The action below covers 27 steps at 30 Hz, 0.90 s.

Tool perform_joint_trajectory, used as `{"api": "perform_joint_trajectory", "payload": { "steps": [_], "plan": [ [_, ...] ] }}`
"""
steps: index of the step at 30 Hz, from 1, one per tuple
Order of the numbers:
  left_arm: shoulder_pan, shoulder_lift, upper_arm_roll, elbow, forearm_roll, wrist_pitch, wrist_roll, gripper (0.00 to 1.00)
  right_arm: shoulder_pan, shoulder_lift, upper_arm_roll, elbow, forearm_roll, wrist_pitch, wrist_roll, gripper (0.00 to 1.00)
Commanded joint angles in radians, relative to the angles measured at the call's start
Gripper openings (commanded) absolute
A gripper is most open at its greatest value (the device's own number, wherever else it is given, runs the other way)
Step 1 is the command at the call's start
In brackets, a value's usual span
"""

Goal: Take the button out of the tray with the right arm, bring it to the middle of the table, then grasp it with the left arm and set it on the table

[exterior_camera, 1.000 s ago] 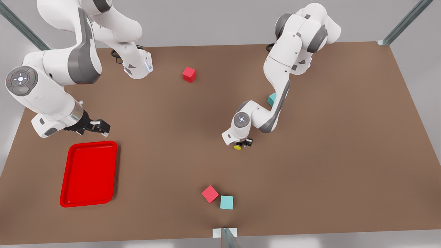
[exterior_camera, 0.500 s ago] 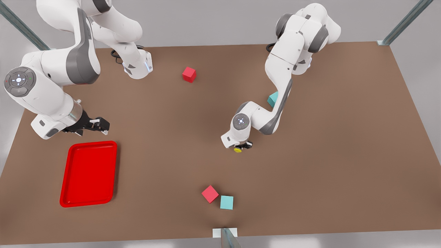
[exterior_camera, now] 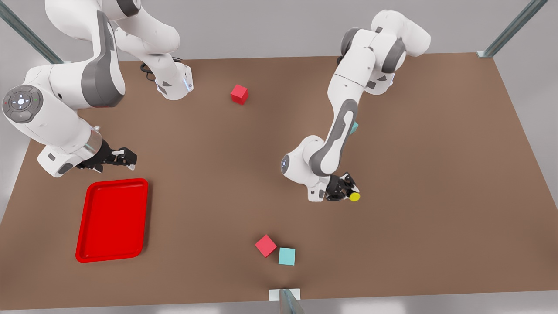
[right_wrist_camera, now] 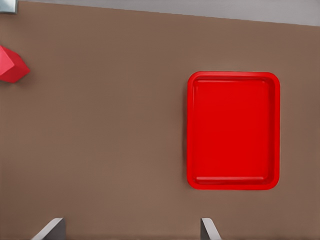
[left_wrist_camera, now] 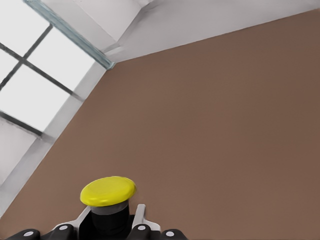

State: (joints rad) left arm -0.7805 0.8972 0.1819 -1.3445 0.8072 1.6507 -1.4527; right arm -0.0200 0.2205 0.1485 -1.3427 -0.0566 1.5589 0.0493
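Left gripper (exterior_camera: 346, 190), mid-frame in the front view, is clamped on the button (exterior_camera: 354, 196); its dark body is visible between the fingers (left_wrist_camera: 140, 220) in the left wrist view. Right gripper (exterior_camera: 124, 158) hangs spread open just above the tray (exterior_camera: 112, 220) at lower left. Teal cube (exterior_camera: 354, 127) half hidden behind the left arm.

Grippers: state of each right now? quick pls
Left gripper: shut on the button, held above the table near its middle.
Right gripper: open, nothing between the fingers, waiting beside the tray.
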Motion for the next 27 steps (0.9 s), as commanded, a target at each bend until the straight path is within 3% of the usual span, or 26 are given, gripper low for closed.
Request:
{"api": "perform_joint_trajectory", "payload": {
  "steps": [1, 6, 23, 24, 25, 27],
  "plan": [
    [0.000, 0.031, 0.001, -0.001, 0.147, -0.094, -1.394, 0.32, 0.000, -0.001, 0.000, 0.000, 0.000, 0.000, -0.039, 1.00],
    [0.010, 0.112, 0.002, -0.001, 0.228, -0.043, -1.397, 0.32, -0.001, -0.001, -0.001, 0.000, 0.000, 0.000, -0.039, 1.00],
    [0.030, 0.169, 0.002, -0.004, 0.283, 0.006, -1.477, 0.33, 0.000, -0.001, -0.001, 0.000, -0.039, 0.000, -0.037, 1.00],
    [0.030, 0.169, 0.002, -0.013, 0.288, 0.006, -1.466, 0.93, 0.003, -0.001, -0.001, 0.000, -0.039, -0.002, -0.037, 1.00],
    [0.030, 0.169, 0.002, -0.016, 0.300, 0.006, -1.465, 1.00, 0.002, -0.001, -0.001, 0.000, -0.039, -0.002, -0.037, 1.00],
    [0.027, 0.169, 0.002, -0.016, 0.305, 0.004, -1.465, 1.00, 0.000, -0.001, -0.001, 0.000, -0.039, 0.000, -0.037, 1.00]
  ]
}}
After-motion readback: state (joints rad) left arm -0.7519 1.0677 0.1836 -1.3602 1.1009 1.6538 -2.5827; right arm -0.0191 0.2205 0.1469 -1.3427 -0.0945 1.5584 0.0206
